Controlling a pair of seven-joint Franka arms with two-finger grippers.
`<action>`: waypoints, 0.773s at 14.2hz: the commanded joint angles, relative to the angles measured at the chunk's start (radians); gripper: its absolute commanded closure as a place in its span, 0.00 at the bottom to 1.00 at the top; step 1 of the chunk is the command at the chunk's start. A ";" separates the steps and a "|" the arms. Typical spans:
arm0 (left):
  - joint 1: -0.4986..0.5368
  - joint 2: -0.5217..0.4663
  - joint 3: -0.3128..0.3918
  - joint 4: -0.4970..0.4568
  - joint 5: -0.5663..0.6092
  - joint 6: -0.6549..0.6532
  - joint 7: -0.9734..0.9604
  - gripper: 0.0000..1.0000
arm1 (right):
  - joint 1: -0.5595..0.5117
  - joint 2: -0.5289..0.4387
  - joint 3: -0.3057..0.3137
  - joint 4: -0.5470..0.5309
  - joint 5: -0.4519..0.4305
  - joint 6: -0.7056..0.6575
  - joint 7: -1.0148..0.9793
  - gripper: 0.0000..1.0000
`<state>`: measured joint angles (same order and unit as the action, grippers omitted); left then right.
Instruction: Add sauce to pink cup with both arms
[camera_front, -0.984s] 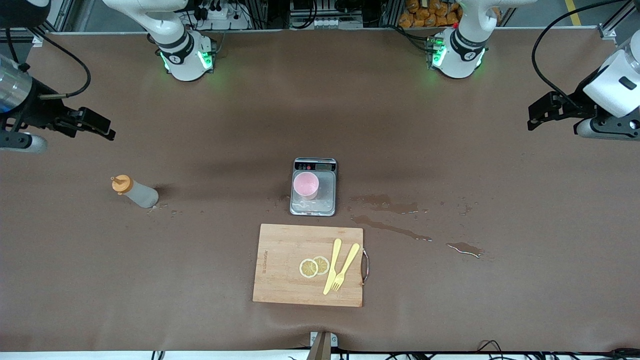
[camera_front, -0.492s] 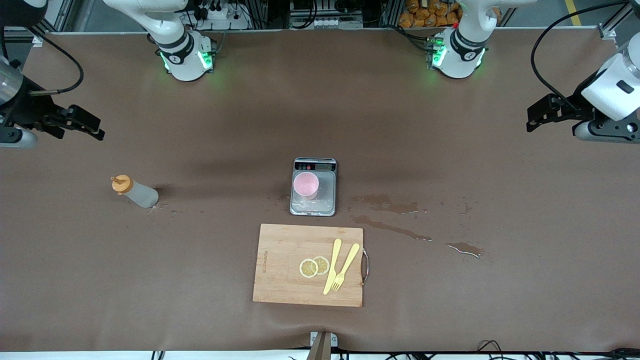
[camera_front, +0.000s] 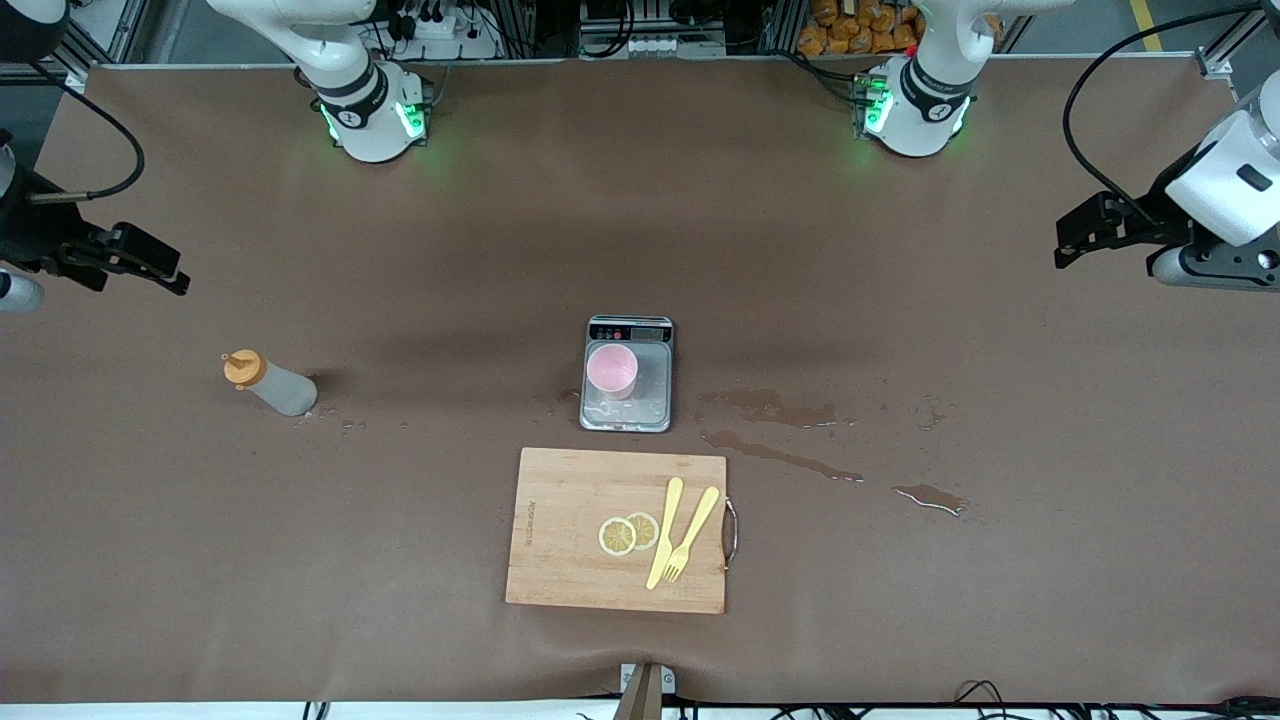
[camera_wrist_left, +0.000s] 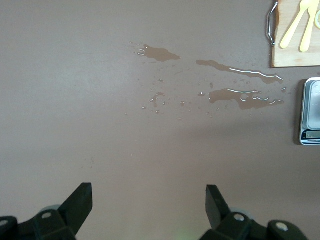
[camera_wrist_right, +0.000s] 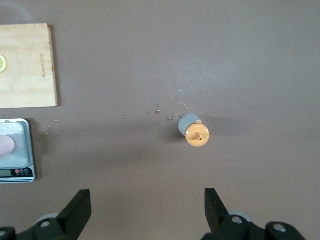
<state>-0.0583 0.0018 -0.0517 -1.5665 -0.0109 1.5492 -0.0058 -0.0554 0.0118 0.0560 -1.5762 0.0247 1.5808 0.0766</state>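
The sauce bottle (camera_front: 270, 386), greyish-white with an orange cap, stands upright on the table toward the right arm's end; the right wrist view looks down on this bottle (camera_wrist_right: 195, 132). The pink cup (camera_front: 612, 371) sits on a silver scale (camera_front: 652, 406) at the table's middle, and its edge shows as a cup (camera_wrist_right: 4, 146) in the right wrist view. My right gripper (camera_front: 172, 279) hangs open and empty above the table at the right arm's end, apart from the bottle. My left gripper (camera_front: 1066, 248) hangs open and empty over the left arm's end.
A wooden cutting board (camera_front: 560, 500) with lemon slices (camera_front: 628, 533), a yellow knife and a fork (camera_front: 690, 535) lies nearer the front camera than the scale. Wet spills (camera_front: 770, 406) spread from the scale toward the left arm's end, and small drops lie by the bottle.
My right gripper has drifted farther toward the right arm's end of the table. The left gripper has barely shifted. Bottle and cup have not moved.
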 joint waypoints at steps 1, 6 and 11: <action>-0.006 0.012 -0.002 0.026 0.026 -0.003 -0.016 0.00 | 0.003 0.068 0.010 0.114 -0.038 -0.065 -0.004 0.00; -0.005 0.012 -0.002 0.026 0.026 -0.003 -0.016 0.00 | 0.006 0.068 0.012 0.107 -0.037 -0.079 -0.008 0.00; -0.005 0.012 -0.002 0.026 0.025 -0.003 -0.016 0.00 | 0.006 0.068 0.012 0.107 -0.040 -0.078 -0.017 0.00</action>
<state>-0.0582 0.0021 -0.0516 -1.5654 -0.0109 1.5492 -0.0058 -0.0516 0.0658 0.0632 -1.5010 0.0095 1.5217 0.0716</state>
